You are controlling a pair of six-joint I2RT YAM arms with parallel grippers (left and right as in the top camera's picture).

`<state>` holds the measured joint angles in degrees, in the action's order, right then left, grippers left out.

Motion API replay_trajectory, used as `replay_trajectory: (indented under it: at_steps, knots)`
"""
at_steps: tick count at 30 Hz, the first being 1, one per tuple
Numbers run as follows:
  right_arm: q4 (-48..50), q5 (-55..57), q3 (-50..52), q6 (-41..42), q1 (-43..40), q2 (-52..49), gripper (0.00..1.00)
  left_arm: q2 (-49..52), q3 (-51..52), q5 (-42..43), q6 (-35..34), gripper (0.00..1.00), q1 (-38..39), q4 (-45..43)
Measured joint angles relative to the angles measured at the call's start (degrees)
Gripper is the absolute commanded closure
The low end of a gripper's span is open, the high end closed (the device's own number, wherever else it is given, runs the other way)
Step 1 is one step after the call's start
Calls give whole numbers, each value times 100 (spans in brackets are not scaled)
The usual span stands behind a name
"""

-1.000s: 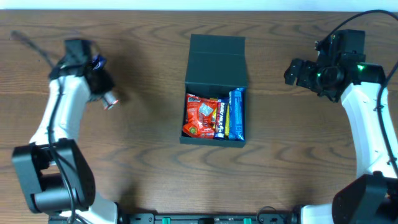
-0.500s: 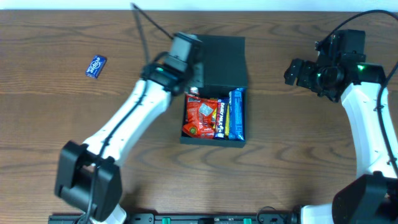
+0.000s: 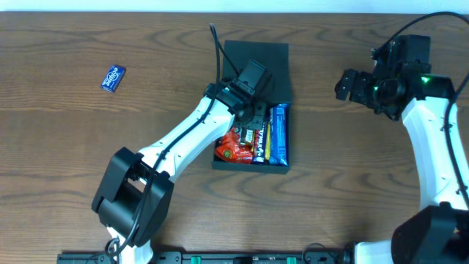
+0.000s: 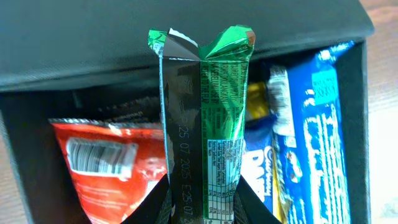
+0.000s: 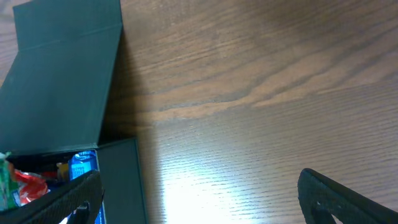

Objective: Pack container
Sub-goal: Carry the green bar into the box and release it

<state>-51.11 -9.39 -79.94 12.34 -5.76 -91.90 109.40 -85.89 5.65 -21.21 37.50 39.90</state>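
Over the open container (image 3: 276,64): left gripper (image 3: 254,126) clamped on a green packet (image 4: 205,112); right gripper (image 5: 199,196) off to the side, jaws spread, empty.

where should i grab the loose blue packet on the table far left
Across its narrow width at the middle, coming straight down from above: the blue packet lies flat on the table and sits diagonally, so turn the grip to match.

Red packet (image 3: 229,150) and blue packets (image 3: 279,136) crowd the container (image 3: 251,167) — left arm (image 3: 192,134) with green packet (image 4: 211,118) overhangs its opening.
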Motion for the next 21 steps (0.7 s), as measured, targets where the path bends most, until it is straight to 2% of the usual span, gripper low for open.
replay_trajectory:
  at_steps: [17, 20, 21]
  knots:
    - [0, 0, 0, 0, 0, 0, 1, 0, -9, 37, -581, 87, 111, 514]
    - [0, 0, 2, 0, 0, 0, 1, 2, -11, 61, -605, 82, 133, 529]
    - [0, 2, 0, 0, 0, 0, 1, 7, -9, 85, -605, 74, 136, 527]
